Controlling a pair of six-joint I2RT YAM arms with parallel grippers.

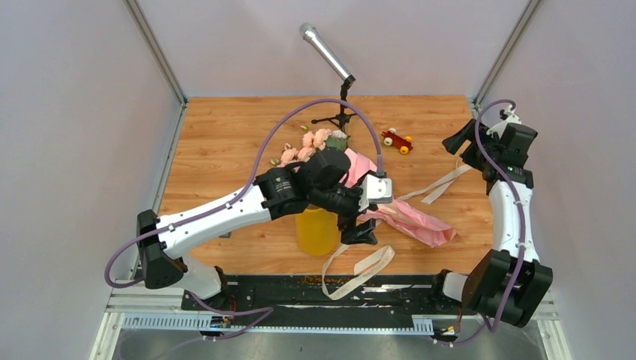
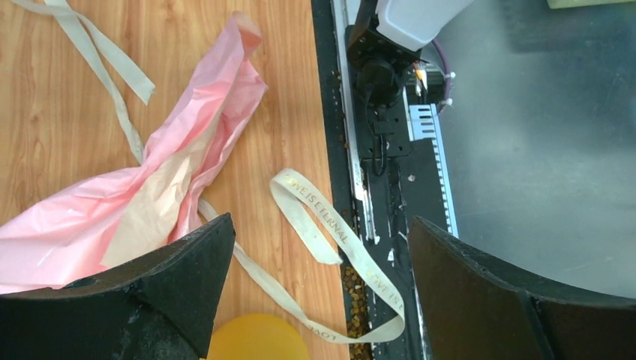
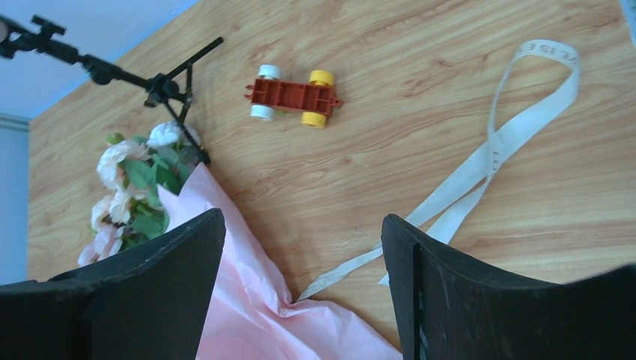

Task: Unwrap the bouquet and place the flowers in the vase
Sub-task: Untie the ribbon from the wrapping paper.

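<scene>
Beige ribbon (image 2: pixel 324 219), left wrist view: gold caps "…VE IS ETERNAL" along its length, then repeats w/ "LOVE…" partly legible nr the lower loop. Second ribbon (image 3: pixel 517 127), right wrist view: same sort of print, too small to read

Top view: fixed high at the near side, looking down over the whole table (image 1: pixel 217 142).
Left wrist: close, facing down at the near table edge; shares pink wrapping paper (image 2: pixel 202 120) and beige ribbon (image 2: pixel 330 225) with top.
Right wrist: low, oblique across the far part; shares toy car (image 3: pixel 292 95), microphone stand (image 3: pixel 165 86), flowers (image 3: pixel 135 180).
</scene>
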